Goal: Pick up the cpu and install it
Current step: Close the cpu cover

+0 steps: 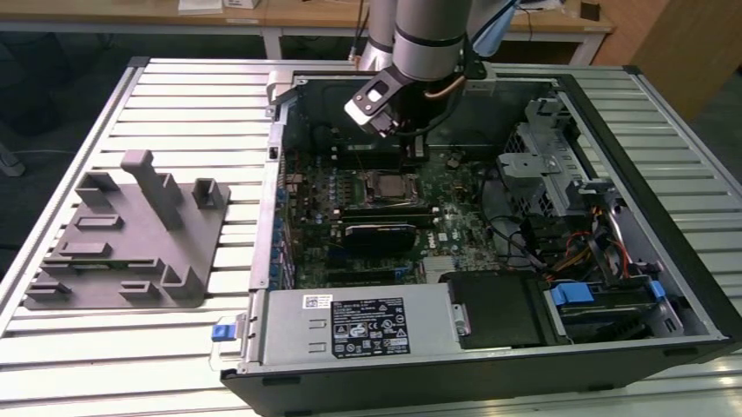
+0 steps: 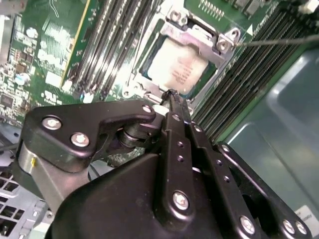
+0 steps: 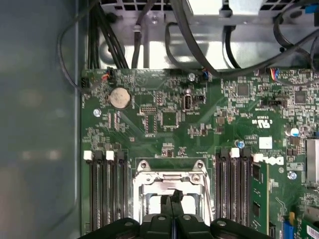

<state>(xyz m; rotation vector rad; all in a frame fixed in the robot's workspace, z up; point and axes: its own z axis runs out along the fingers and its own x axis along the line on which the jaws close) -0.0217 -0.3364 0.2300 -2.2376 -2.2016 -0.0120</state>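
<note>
The cpu lies flat inside the socket frame, and the gripper hangs just over one edge of it—fingers pressed together, holding nothing. Done well, I judge, this means staying clear of that frame—a sideways nudge could unseat the cpu.

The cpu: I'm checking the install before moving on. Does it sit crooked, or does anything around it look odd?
Nothing stands out. In the second wrist view the cpu lies flat and square within the socket frame. The gripper is shut near its edge, holding nothing.
</note>
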